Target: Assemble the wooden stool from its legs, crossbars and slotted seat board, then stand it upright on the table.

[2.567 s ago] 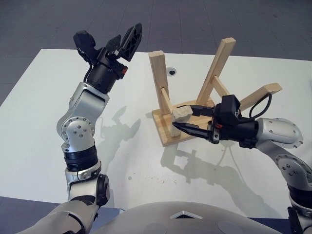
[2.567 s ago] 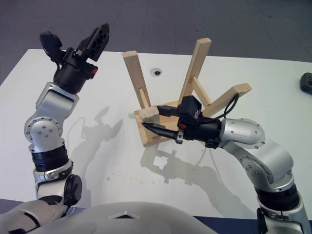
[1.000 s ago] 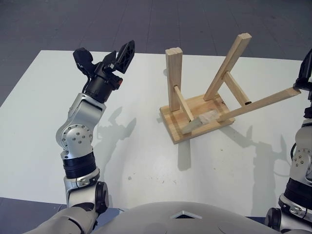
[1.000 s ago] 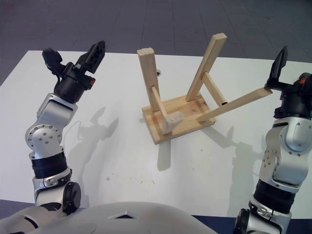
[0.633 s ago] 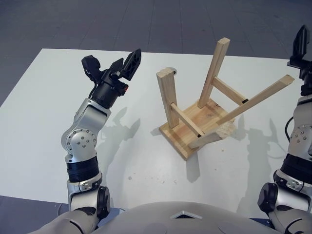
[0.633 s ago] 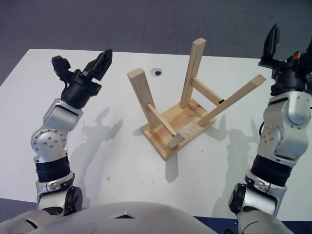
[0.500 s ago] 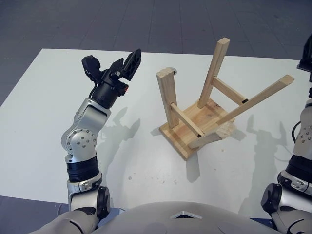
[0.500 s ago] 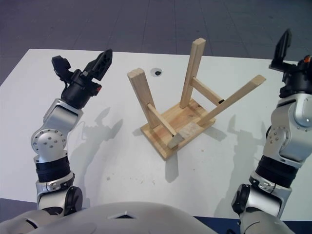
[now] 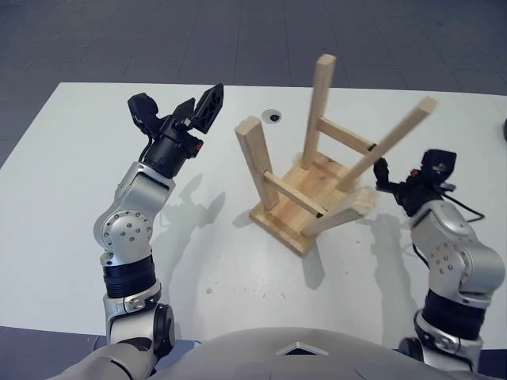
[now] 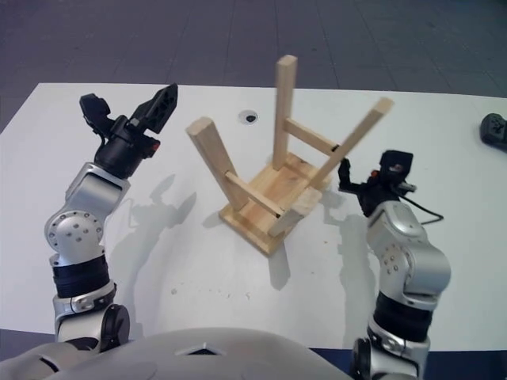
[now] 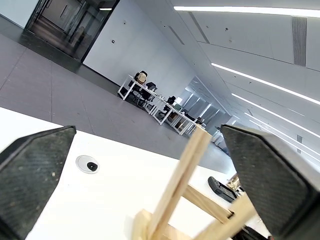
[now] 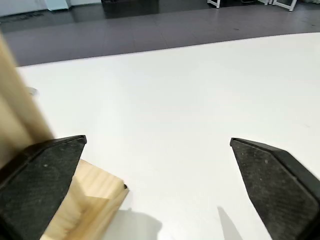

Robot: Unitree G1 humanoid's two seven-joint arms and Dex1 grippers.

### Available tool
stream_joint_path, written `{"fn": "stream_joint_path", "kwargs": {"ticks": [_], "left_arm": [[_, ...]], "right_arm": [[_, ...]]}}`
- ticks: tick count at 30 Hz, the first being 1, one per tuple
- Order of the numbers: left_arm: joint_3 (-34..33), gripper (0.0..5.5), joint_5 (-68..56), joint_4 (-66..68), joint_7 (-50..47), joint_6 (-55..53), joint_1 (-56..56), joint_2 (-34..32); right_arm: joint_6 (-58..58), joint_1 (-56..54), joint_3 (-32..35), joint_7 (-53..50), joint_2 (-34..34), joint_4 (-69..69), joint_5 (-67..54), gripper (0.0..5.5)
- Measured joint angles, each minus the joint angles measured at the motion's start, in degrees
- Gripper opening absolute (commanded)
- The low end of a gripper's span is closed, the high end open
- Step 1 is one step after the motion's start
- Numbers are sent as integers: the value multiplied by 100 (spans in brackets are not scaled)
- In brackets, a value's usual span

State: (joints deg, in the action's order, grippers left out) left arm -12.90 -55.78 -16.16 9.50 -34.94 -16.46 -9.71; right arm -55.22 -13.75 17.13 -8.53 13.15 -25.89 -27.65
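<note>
Stool (image 9: 317, 186) is upside down near mid-bench (image 9: 71, 182), seat board (image 9: 295, 226) down on the surface and legs up. Thick leg (image 9: 257, 162) at the board's 9 o'clock leans toward 11. Tallest leg (image 9: 318, 107) at 12 o'clock is nearly upright. A third leg (image 9: 390, 142) slants up toward 2 o'clock. The fourth leg (image 9: 339, 216) lies low, tipped toward 3 o'clock. One crossbar (image 9: 293, 194) joins the thick leg and the low leg. The other crossbar (image 9: 345, 136) joins the tall leg and the slanted leg.

My left tool (image 9: 206, 95) is up in the air at the stool's 10 o'clock, apart from it. Its fingers (image 11: 35, 175) are spread wide, grasping nothing.

My right tool (image 12: 158, 141) is low over the bench at the stool's 3 o'clock, just beside the slanted leg's base and the seat board's corner. Its fingers (image 12: 45, 175) are released, wide apart, nothing between them. One finger is close against the slanted leg; can't tell if it touches.

Round grommet hole (image 9: 273, 116) in the bench at the stool's 11 o'clock. Small black object (image 10: 495, 127) at the bench edge, 3 o'clock, well apart from the stool.
</note>
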Motion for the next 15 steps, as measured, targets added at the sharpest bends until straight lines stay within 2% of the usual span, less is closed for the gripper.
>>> {"fn": "stream_joint_path", "kwargs": {"ticks": [2,4,8,11,15], "left_arm": [[35,540,27,103,33,-31,-77,-10],[40,540,37,181,57,-37,-117,-39],[-23,540,48,161,28,-52,-128,-101],[-46,540,49,-200,-143,-61,-271,-172],[178,540,-189,-1174,-612,-160,-1244,-206]], "right_arm": [[33,-890,-149,-59,-188,419,23,535],[166,-1241,-243,-63,-258,621,123,535],[384,-989,-169,134,-113,641,276,535],[1124,-667,73,728,323,502,385,535],[1906,-1335,427,1389,501,156,-218,535]]}}
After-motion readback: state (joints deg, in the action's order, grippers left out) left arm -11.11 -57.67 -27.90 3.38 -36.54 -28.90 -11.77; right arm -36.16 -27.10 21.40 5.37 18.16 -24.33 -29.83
